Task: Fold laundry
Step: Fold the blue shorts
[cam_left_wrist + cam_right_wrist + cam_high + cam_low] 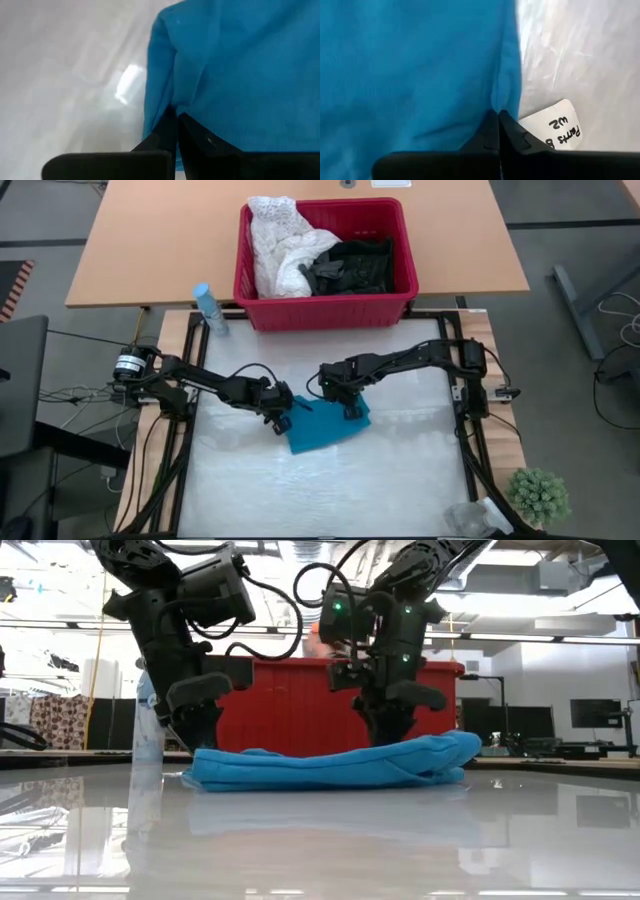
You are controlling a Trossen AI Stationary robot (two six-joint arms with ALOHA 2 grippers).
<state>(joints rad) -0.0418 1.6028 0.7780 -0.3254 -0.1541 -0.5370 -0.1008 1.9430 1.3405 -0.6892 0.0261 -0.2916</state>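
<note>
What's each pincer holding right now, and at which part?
Both are shut on the teal garment lying on the table. The left pincer pinches its left edge; the right pincer pinches the opposite edge, next to a white tag.

From my station I see a plain teal-blue garment [328, 427], no print on it. The counter [330, 490] under it is glossy pale grey-white. Both grippers, left gripper [281, 423] and right gripper [352, 412], are black. The basket [325, 308] is solid red; inside, a white lacy-textured garment [280, 242] lies beside dark grey-black clothes [352, 266]. A white tag [555, 131] carries black handwriting. The far table [160, 240] is light wood. A pale blue bottle [210, 310] and a green plant [538, 495] stand at the edges.
</note>
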